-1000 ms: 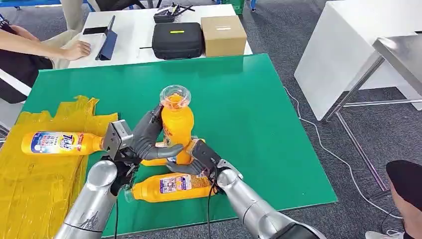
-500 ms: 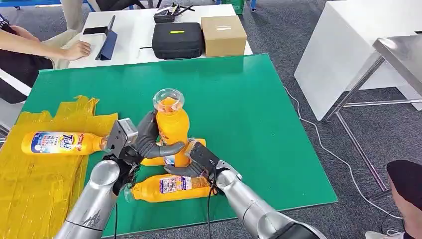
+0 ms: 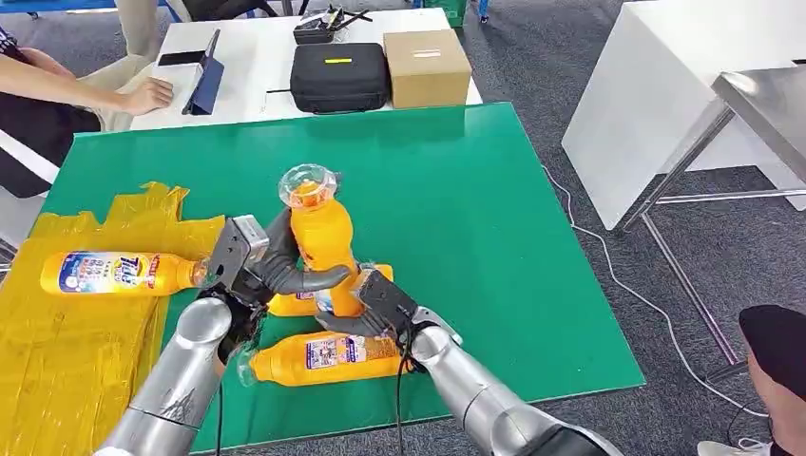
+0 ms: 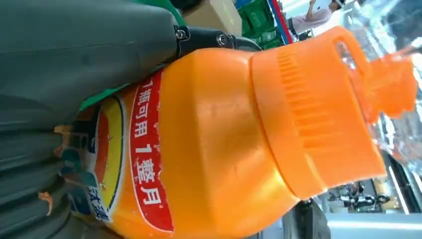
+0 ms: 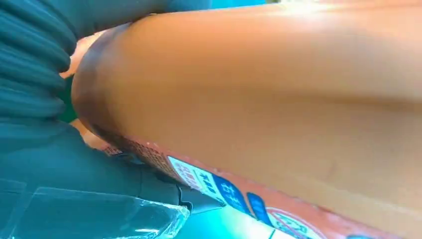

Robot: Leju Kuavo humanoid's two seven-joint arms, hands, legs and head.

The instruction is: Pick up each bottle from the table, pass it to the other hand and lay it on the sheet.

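Note:
An orange bottle [image 3: 323, 245] with a clear cap [image 3: 306, 182] stands tilted above the green table [image 3: 494, 218]. My left hand [image 3: 273, 266] wraps around its middle, and my right hand [image 3: 369, 306] holds its lower end. Up close, the bottle [image 4: 214, 149] lies against the left hand [image 4: 74, 59], and the bottle's body [image 5: 278, 99] presses against the right hand [image 5: 35, 64]. A second bottle [image 3: 323, 357] lies on the table under the hands, and a third [image 3: 285, 305] is half hidden behind them. Another bottle [image 3: 119, 273] lies on the yellow sheet [image 3: 67, 361].
Behind the green table a white table carries a black case [image 3: 339, 76], a cardboard box [image 3: 427, 66] and a tablet. A person's arm [image 3: 86, 90] rests at its left end. Another person [image 3: 775, 361] is at the lower right, beside a metal table [image 3: 760, 95].
The held bottle has moved left toward the sheet and leans more, with my left hand closing in on it. The lying bottles have stayed put.

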